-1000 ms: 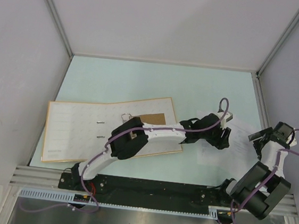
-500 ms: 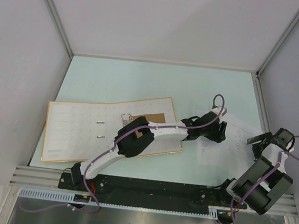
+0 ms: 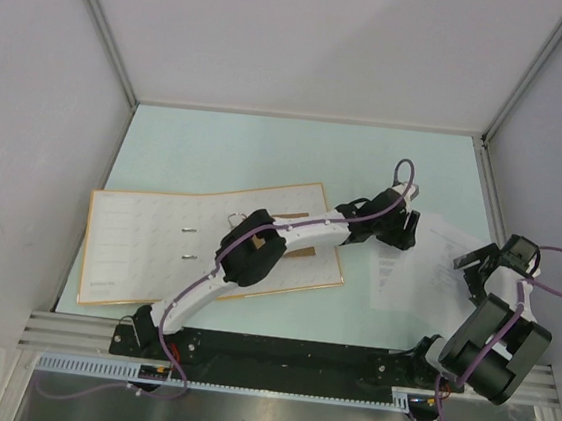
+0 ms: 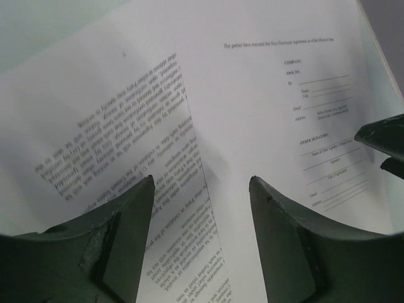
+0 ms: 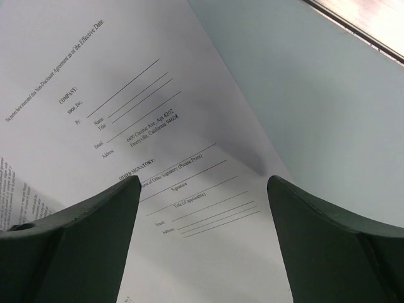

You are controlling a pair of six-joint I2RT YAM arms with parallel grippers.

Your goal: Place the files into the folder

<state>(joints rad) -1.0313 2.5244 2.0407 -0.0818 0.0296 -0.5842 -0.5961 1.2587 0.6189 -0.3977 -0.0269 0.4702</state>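
Note:
The files (image 3: 423, 278) are white printed sheets lying flat on the table's right side. In the left wrist view a signature page overlaps one sheet of dense text (image 4: 126, 145). The orange-yellow folder (image 3: 136, 246) lies open at the left with its whitish inside up and its ring clip (image 3: 243, 217) showing. My left gripper (image 3: 398, 229) is open and empty just above the files' far left part (image 4: 201, 180). My right gripper (image 3: 481, 262) is open and empty over the files' right edge, above the signature lines (image 5: 202, 180).
The pale green table (image 3: 266, 159) is enclosed by grey walls (image 3: 32, 94) on the left, back and right. A metal rail (image 3: 276, 351) runs along the near edge. My left arm (image 3: 257, 248) stretches across the folder's right half. The right gripper's fingertips (image 4: 385, 142) show in the left wrist view.
My left gripper has moved away from the bases and slightly left, over the files' far left part. My right gripper has swung left toward the files' right edge.

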